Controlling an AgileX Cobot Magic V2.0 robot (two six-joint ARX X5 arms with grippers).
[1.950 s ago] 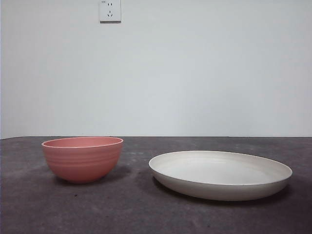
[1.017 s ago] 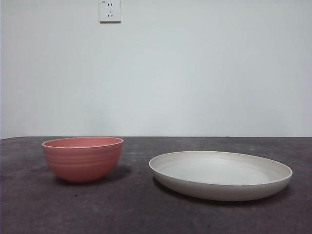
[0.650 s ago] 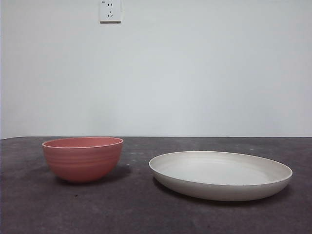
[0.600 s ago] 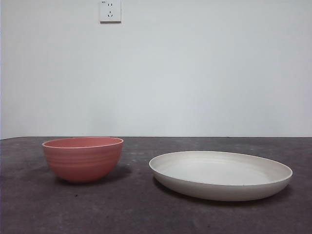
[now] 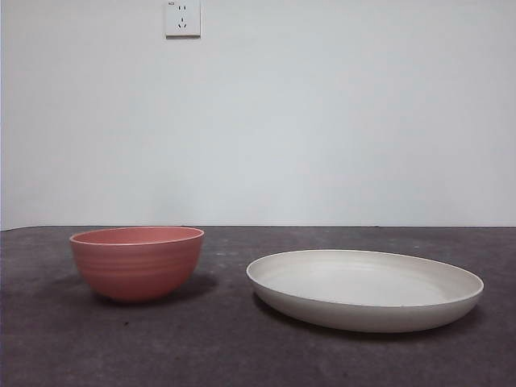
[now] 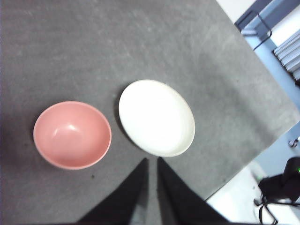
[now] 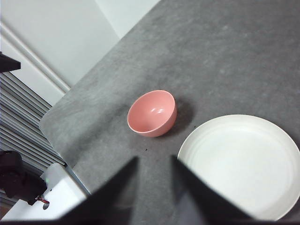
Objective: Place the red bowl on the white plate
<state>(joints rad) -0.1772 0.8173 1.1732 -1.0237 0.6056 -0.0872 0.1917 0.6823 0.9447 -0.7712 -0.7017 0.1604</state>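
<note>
You have the red bowl [image 5: 136, 262] sitting upright on the desk [image 5: 242, 355], mouth up and empty — a small round salmon-pink piece, matte, with faint horizontal ridges around its side. Beside it, apart and not touching, lies the white plate [image 5: 364, 289]: wide, shallow, cream-coloured, with a raised rim, flat on the desk and holding nothing. You can see from above that the bowl [image 6: 72, 134] is clearly narrower than the plate [image 6: 156, 117] — a strip of dark desk shows between them.
</note>
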